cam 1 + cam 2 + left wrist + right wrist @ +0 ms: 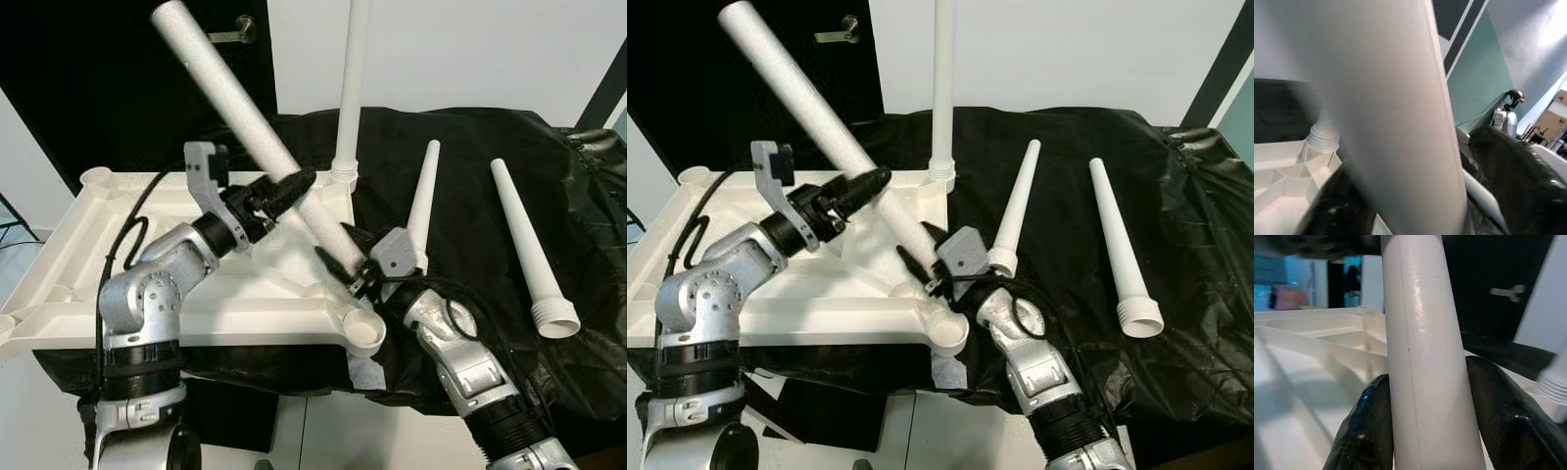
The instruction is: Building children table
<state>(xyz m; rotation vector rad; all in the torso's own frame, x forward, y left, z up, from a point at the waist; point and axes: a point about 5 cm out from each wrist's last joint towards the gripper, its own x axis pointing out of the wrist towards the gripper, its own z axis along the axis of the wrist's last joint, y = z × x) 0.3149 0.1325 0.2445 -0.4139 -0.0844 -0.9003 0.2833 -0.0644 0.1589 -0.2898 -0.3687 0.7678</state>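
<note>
A white tabletop [118, 284] lies upside down, ribs up, on a black-draped surface. One white leg [350, 88] stands upright in its far right corner socket. A second white leg [240, 103] slants from the upper left down toward the near right corner socket [364, 333]. My left gripper [292, 188] is shut on this tilted leg at mid-length, and its fingers [1518, 181] flank the tube [1400, 122]. My right gripper [339, 251] is shut on the leg's lower end, with black fingers [1369, 426] on both sides of the tube [1425, 357].
Two loose tapered white legs [423, 196] [524, 245] lie on the black cloth [470, 137] to the right of the tabletop. A dark door with a handle [235, 34] stands behind. The surface's front edge runs just below the tabletop.
</note>
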